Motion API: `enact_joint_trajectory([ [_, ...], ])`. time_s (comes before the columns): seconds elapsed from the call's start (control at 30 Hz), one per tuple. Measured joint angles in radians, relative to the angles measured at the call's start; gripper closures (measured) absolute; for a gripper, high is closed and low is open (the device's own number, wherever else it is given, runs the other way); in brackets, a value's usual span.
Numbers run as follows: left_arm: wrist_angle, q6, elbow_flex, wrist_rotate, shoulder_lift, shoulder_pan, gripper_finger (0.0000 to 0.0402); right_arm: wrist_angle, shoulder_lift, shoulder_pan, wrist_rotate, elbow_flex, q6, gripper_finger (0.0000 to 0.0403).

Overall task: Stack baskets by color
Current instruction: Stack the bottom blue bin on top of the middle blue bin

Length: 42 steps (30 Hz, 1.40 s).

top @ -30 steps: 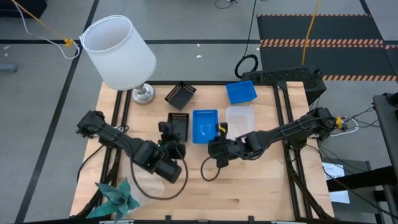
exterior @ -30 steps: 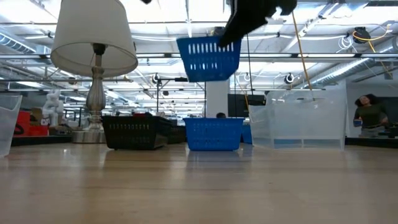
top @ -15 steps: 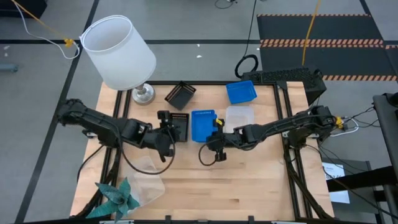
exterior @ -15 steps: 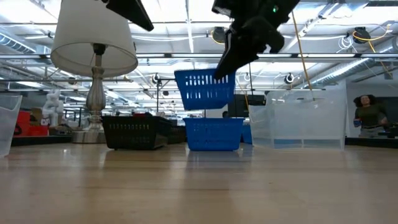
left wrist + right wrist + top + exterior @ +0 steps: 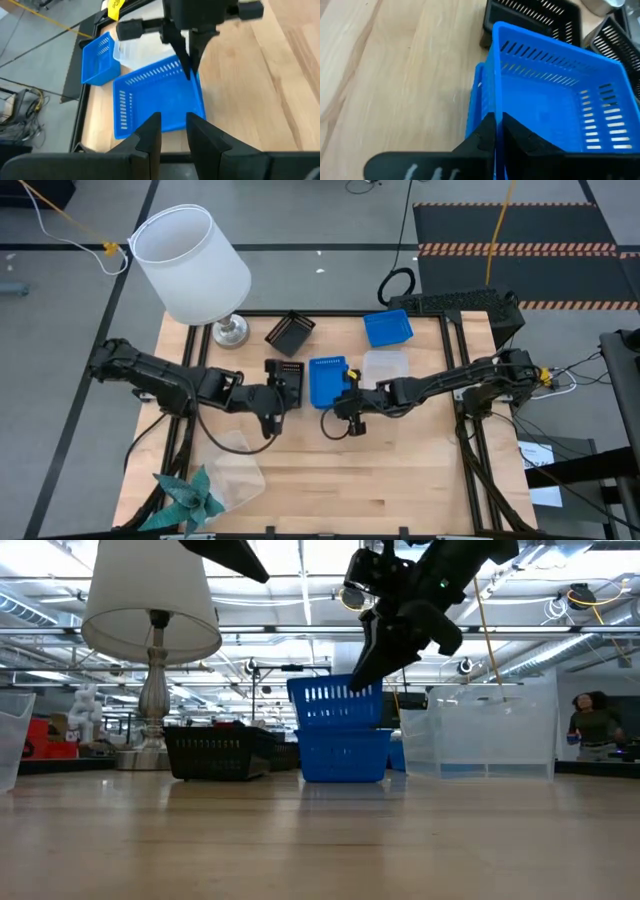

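The right claw (image 5: 349, 393) is pressed together on the near wall of a blue basket (image 5: 328, 381), pinching its rim. In the low view this basket (image 5: 335, 705) hangs tilted, its lower part sunk into a second blue basket (image 5: 343, 756) that sits on the worktop (image 5: 400, 470). The right wrist view shows the same thing: the held basket (image 5: 555, 117) sits inside another blue rim (image 5: 476, 107) that peeks out on one side, not yet level with it.

The left claw (image 5: 271, 394) hovers over the near edge of a black basket (image 5: 288, 381) lying just beside the blue pair. In the left wrist view its fingers (image 5: 150, 135) stand a little apart with nothing seen between them; whether they touch the black basket I cannot tell.

A third blue basket (image 5: 387, 327) lies at the far side of the worktop, well apart from the pair. A clear basket (image 5: 385, 369) sits just right of the blue pair, between it and the third blue one. Another black basket (image 5: 290, 332) lies tilted near the lamp (image 5: 195, 265) at the far left. A clear basket (image 5: 232, 465) lies on the near left of the worktop, next to a teal ornament (image 5: 185, 498).
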Motion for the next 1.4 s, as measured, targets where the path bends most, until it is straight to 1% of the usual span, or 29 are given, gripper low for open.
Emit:
enact_joint_trajectory([
  [0.07, 0.006, 0.0, 0.0, 0.008, 0.0, 0.005, 0.0309, 0.022, 0.0, -0.005, 0.0, -0.006, -0.002, 0.0394],
  [0.43, -0.005, -0.015, 0.0, 0.011, 0.0, 0.023, 0.0309, 0.014, 0.0, -0.011, -0.001, -0.008, 0.017, 0.0394],
  [0.57, -0.005, -0.014, 0.0, 0.029, 0.0, 0.023, 0.0309, 0.018, 0.0, -0.011, -0.001, -0.018, 0.026, 0.0394],
  [0.9, -0.005, -0.01, 0.0, 0.029, 0.0, 0.023, 0.0309, 0.124, 0.0, -0.012, 0.0, -0.089, 0.029, 0.0393],
  [1.4, -0.006, -0.01, 0.0, 0.029, 0.0, 0.023, 0.0309, 0.13, 0.0, -0.026, 0.001, -0.092, 0.08, 0.0353],
])
